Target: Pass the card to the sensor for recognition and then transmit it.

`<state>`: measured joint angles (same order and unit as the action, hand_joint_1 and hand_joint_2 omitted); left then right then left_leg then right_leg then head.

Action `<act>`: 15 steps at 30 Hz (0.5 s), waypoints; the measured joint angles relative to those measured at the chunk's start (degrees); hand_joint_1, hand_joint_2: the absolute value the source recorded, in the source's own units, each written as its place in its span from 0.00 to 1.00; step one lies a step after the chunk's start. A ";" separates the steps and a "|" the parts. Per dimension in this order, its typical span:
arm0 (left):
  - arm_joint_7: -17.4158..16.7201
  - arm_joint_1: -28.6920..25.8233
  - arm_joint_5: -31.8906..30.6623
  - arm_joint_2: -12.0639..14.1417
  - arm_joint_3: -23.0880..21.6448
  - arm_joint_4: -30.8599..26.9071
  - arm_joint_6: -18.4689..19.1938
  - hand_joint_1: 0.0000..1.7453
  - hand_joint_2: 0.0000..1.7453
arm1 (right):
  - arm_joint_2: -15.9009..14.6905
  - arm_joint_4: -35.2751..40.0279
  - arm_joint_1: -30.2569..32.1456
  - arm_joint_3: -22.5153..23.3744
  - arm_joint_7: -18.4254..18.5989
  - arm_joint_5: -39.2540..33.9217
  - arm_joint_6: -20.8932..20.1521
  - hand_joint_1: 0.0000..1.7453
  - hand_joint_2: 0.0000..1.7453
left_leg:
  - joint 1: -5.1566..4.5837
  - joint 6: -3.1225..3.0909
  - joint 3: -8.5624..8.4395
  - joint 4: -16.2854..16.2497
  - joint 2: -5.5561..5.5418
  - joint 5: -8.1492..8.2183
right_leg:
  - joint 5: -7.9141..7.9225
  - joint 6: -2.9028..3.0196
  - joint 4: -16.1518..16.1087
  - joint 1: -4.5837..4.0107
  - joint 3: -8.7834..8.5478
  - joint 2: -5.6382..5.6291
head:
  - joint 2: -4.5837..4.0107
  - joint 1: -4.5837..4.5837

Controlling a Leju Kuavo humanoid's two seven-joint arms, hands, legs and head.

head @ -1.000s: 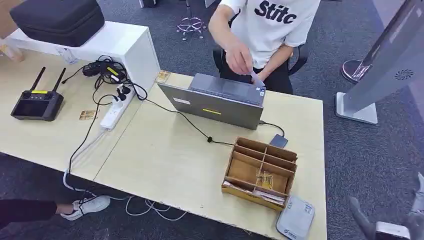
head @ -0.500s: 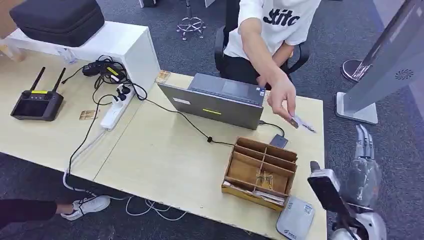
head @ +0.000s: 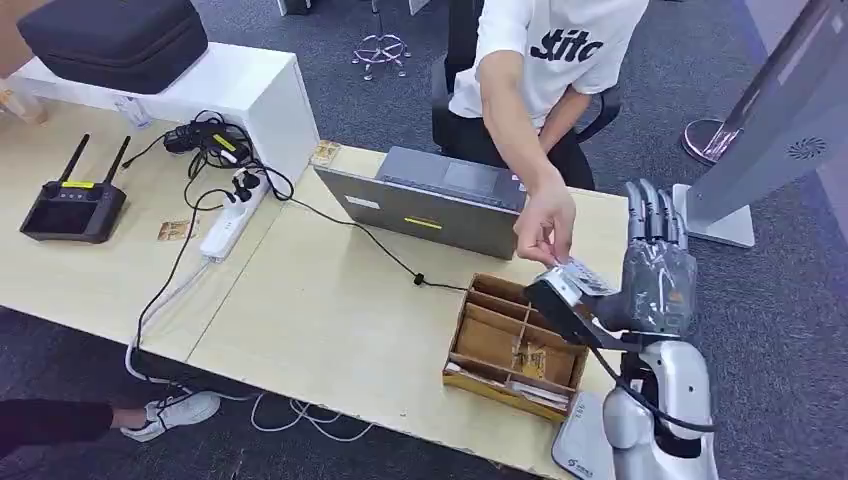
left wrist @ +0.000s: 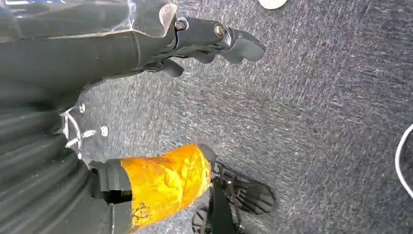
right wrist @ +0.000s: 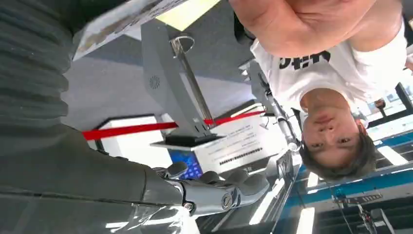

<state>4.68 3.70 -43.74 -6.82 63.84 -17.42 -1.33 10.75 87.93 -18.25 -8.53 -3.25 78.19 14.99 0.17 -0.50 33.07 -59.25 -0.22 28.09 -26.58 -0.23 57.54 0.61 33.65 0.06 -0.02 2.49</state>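
Grey carpet surrounds a pale wooden desk (head: pixel 330 310), with a white kiosk stand (head: pixel 770 130) off toward two o'clock in the head view. Behind the desk, at twelve o'clock, sits a person in a white printed T-shirt (head: pixel 560 45). On the desk a grey laptop (head: pixel 430 200) stands near the middle, a wooden compartment organiser (head: pixel 500 340) lies at about five o'clock from it, and a flat grey card reader (head: pixel 580 445), by my reading the sensor, rests on the desk edge just past the organiser at six o'clock. Far over at nine o'clock are a black remote controller (head: pixel 75 205) and a white power strip (head: pixel 228 225).

The right hand (head: pixel 655 275) is raised over the desk's right end, fingers straight and pointing up, thumb stretched out toward nine o'clock; it holds nothing as yet. The person's hand (head: pixel 545 225) holds the card (head: pixel 578 277) right at that thumb, above the organiser's far corner; whether card and thumb touch I cannot tell. The left hand (left wrist: pixel 195 44) hangs over the carpet, fingers partly curled on nothing that I can see; whether they are fully together I cannot tell.

The handover looks to be the step in hand. Next, the right hand would need to pinch the card firmly, then carry it toward six o'clock to the reader.
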 joint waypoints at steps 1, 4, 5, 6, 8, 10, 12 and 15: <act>-0.13 0.05 -0.13 0.00 0.00 0.00 0.00 0.00 1.00 | 0.00 -0.22 -0.35 -0.20 0.39 0.50 0.13 0.00 1.00 | 0.00 0.00 0.00 0.00 0.00 0.00 | 0.00 0.00 0.00 0.00 0.00 0.00 | 0.02 0.00; -0.28 0.11 -0.65 -0.02 0.00 0.00 -0.02 0.00 1.00 | 0.00 -1.11 -1.01 -0.65 0.81 1.02 0.17 0.90 1.00 | 0.00 0.00 -0.01 0.00 0.00 0.00 | 0.01 0.01 0.00 0.00 0.00 0.00 | 0.02 0.00; -0.28 0.14 -0.70 -0.09 0.00 0.00 -0.04 0.00 1.00 | 0.00 -1.35 -1.06 -0.74 0.81 1.02 0.17 0.93 1.00 | 0.00 0.00 -0.01 0.00 0.00 0.00 | 0.01 0.01 0.00 0.00 0.00 0.00 | 0.00 0.00; -0.28 0.15 -0.85 -0.13 0.00 0.00 -0.04 0.00 1.00 | 0.00 -1.62 -1.08 -0.81 0.76 1.02 0.17 0.93 1.00 | 0.00 0.01 -0.01 0.00 0.00 0.00 | 0.01 0.01 0.00 0.00 0.00 0.00 | 0.02 0.00; -0.28 0.17 -0.94 -0.24 0.00 0.00 -0.09 0.00 1.00 | 0.00 -2.18 -1.08 -0.83 0.61 0.98 0.20 0.95 1.00 | 0.00 0.01 -0.02 0.00 0.00 0.00 | 0.01 0.01 0.00 0.00 0.00 0.00 | 0.02 0.00; -0.28 0.18 -1.00 -0.31 0.00 0.00 -0.20 0.00 1.00 | 0.00 -2.60 -1.09 -0.83 0.30 0.91 0.24 0.95 1.00 | 0.00 0.01 -0.02 0.00 0.00 0.00 | 0.01 0.01 0.00 0.00 0.00 0.00 | 0.02 0.00; -0.28 0.18 -1.09 -0.44 0.00 0.00 -0.30 0.00 1.00 | 0.00 -3.04 -1.09 -0.83 0.15 0.91 0.26 0.95 1.00 | 0.00 0.01 -0.02 0.00 0.00 0.00 | 0.01 0.01 0.00 0.00 0.00 0.00 | 0.02 0.00; -0.28 0.18 -1.14 -0.52 0.00 0.00 -0.37 0.00 1.00 | 0.00 -3.52 -1.09 -0.83 0.11 0.91 0.28 0.95 1.00 | 0.00 0.01 -0.02 0.00 0.00 0.00 | 0.01 0.01 0.00 0.00 0.00 0.00 | 0.02 0.00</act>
<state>4.39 3.88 -44.87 -7.34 63.84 -17.42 -1.70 10.75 84.41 -19.34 -9.35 -3.15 79.10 15.28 0.17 -0.49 33.05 -59.25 -0.22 28.08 -26.57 -0.22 57.55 0.61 33.65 0.06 0.00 2.49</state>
